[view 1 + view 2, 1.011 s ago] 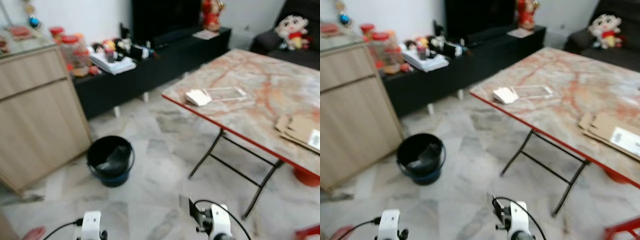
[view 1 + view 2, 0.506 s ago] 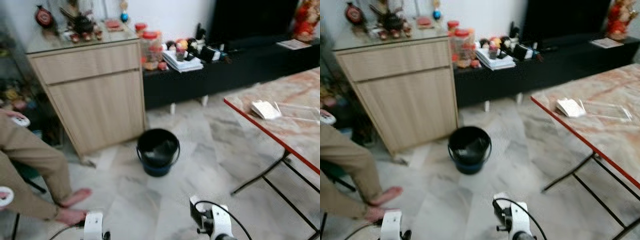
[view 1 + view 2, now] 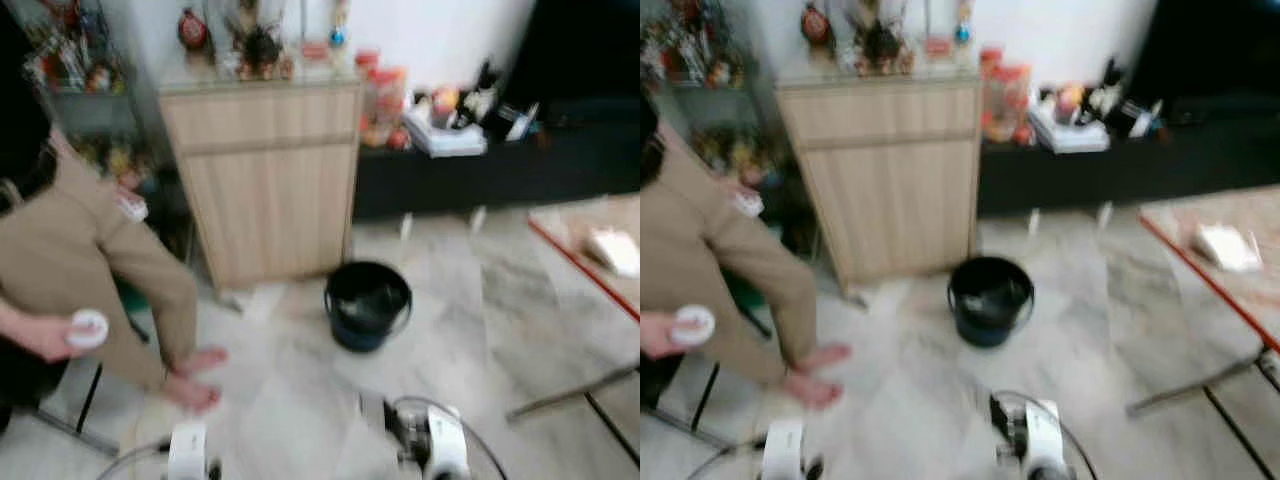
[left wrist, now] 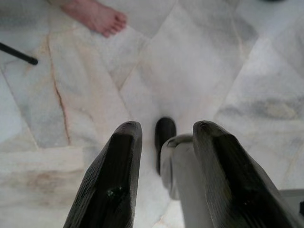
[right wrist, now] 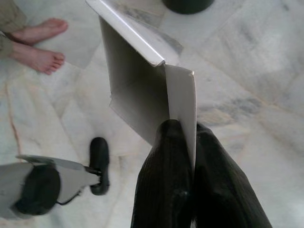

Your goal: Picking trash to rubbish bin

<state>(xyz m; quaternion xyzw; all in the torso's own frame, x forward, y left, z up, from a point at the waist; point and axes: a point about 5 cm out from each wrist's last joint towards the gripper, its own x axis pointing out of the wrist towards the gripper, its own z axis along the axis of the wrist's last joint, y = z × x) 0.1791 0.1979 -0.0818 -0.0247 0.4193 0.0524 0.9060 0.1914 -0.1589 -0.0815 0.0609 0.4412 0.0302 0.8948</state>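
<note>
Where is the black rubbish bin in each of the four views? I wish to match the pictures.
Left eye view: black rubbish bin on the floor, before the wooden cabinet.
Right eye view: the same place.
Left wrist view: a dark sliver at the frame edge; cannot tell if it is the bin.
Right wrist view: its base, beyond the folded white sheet in the right gripper.
Shared landmark: the person's bare feet.
</note>
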